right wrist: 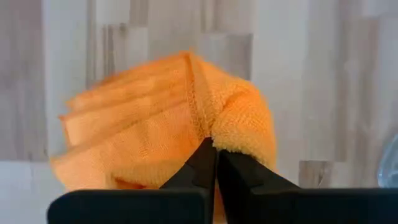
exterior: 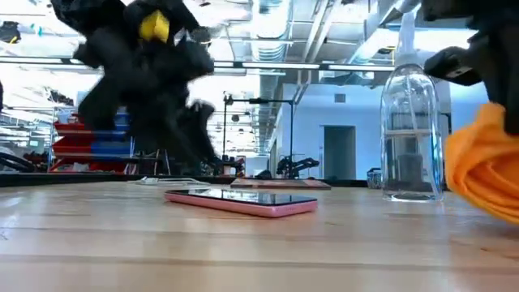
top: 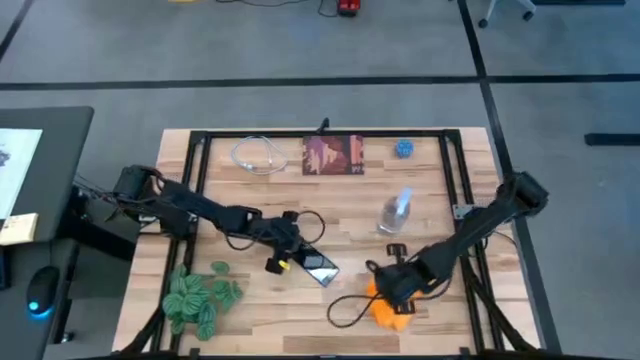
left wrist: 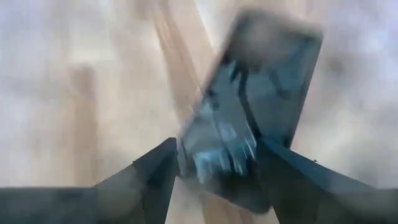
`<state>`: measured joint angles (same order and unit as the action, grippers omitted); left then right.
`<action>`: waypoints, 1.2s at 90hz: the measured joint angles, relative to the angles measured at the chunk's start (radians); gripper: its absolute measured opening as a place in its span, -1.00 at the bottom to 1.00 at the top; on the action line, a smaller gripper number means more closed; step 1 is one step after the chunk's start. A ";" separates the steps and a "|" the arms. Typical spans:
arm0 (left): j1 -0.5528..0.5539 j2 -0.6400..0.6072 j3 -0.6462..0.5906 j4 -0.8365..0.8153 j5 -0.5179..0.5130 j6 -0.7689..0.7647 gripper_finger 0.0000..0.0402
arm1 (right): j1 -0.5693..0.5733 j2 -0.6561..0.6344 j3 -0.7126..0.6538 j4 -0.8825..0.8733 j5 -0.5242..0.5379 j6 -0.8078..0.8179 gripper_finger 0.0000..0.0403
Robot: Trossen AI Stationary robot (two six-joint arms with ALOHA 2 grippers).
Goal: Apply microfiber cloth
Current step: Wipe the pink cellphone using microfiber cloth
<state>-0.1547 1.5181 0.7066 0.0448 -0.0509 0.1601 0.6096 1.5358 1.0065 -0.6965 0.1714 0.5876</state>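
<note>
In the high view, the right tool [top: 392, 297] is low over the front right part of the wooden worktop [top: 420, 215] and it holds the microfiber cloth [top: 388, 311], a bright orange bundle. The left tool [top: 297, 260] is at the middle of the worktop, at one end of the smartphone [top: 321, 268], which lies flat with its dark screen up. A clear spray bottle [top: 395, 212] stands behind the right tool, and a green plant [top: 200, 295] lies at the front left.

In the low view, the smartphone [exterior: 242, 200] lies on the worktop and shows a pink edge. The spray bottle [exterior: 412, 130] stands upright at the right, and the cloth [exterior: 484, 162] hangs beside it, above the wood.

In the left wrist view, the two fingers [left wrist: 152, 177] stand apart with the near end of the phone [left wrist: 252, 118] between them; this picture is blurred, so I cannot tell if they touch it.

In the right wrist view, the fingers [right wrist: 200, 165] are pressed together on a fold of the cloth [right wrist: 165, 121].
</note>
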 joint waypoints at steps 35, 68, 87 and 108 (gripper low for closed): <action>-0.036 -0.316 -0.015 -0.168 -0.030 -0.235 -0.01 | 0.030 -0.407 -0.363 0.243 0.136 0.058 -1.00; -0.297 -0.252 -0.184 0.062 -0.186 -0.588 -0.09 | 0.156 -0.516 -0.530 0.335 0.285 0.242 -1.00; -0.339 0.026 -0.210 0.367 -0.189 -0.686 -0.22 | 0.176 -0.476 -0.554 0.347 0.287 0.322 -1.00; -0.231 0.237 -0.206 0.542 -0.199 -0.688 -0.34 | 0.176 -0.469 -0.553 0.409 0.288 0.298 -1.00</action>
<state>-0.3859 1.7550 0.5003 0.5867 -0.2501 -0.5282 0.7856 1.0672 0.4534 -0.2871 0.4591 0.8852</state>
